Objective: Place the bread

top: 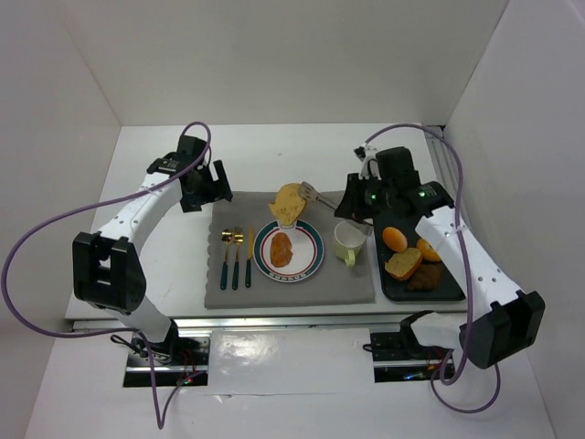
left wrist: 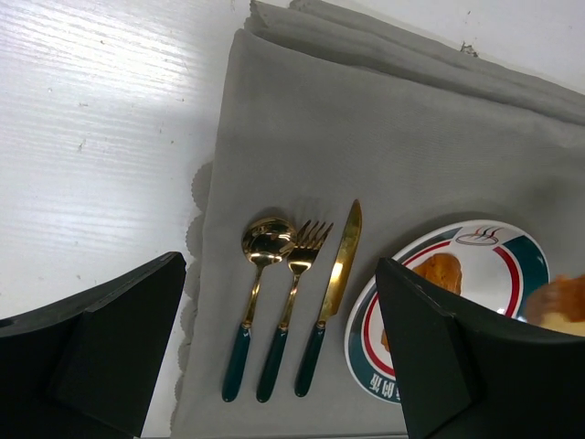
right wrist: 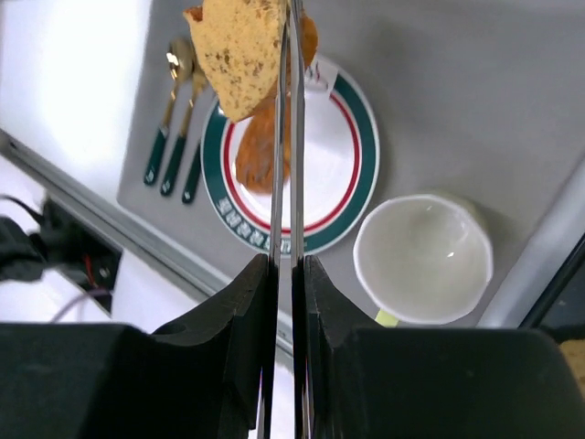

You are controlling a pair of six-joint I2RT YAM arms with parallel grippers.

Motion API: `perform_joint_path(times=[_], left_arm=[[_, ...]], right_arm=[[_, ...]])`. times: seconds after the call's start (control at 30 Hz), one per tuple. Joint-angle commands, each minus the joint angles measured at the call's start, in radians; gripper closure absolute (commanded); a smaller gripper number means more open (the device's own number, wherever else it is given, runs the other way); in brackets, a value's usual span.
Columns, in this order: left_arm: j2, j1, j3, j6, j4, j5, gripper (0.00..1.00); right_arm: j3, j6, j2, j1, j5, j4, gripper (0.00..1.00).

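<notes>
A slice of bread (top: 290,199) (right wrist: 239,50) hangs in the tips of metal tongs (top: 315,194) (right wrist: 285,137), above the far edge of the ringed plate (top: 313,261) (right wrist: 361,174). My right gripper (top: 358,203) (right wrist: 291,261) is shut on the tongs' handles. A browned piece of bread (top: 281,247) (right wrist: 256,155) lies on the plate. My left gripper (top: 203,187) (left wrist: 279,306) stands open and empty over the mat's far left corner, above the cutlery. The left wrist view catches the plate (left wrist: 512,247) and the hanging slice (left wrist: 562,302) at its right edge.
A white cup (top: 348,242) (right wrist: 422,259) stands right of the plate. Spoon, fork and knife (top: 236,256) (left wrist: 292,293) lie left of it on the grey mat (top: 347,285). A black tray (top: 388,283) at the right holds several breads. White walls close in on three sides.
</notes>
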Motion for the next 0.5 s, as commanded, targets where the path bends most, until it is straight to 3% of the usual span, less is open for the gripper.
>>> perform_joint_path(times=[0.0,0.23,0.47], left_arm=[[0.004,0.000,0.034,0.002,0.008,0.017,0.01],[0.004,0.000,0.025,-0.017,0.008,0.035,0.01],[0.014,0.000,0.025,-0.017,0.008,0.035,0.01]], right_arm=[[0.039,-0.033,-0.001,0.059,0.066,-0.069,0.95],[-0.009,-0.043,0.039,0.119,0.076,-0.127,0.95],[-0.018,-0.052,0.102,0.164,0.110,-0.160,0.77]])
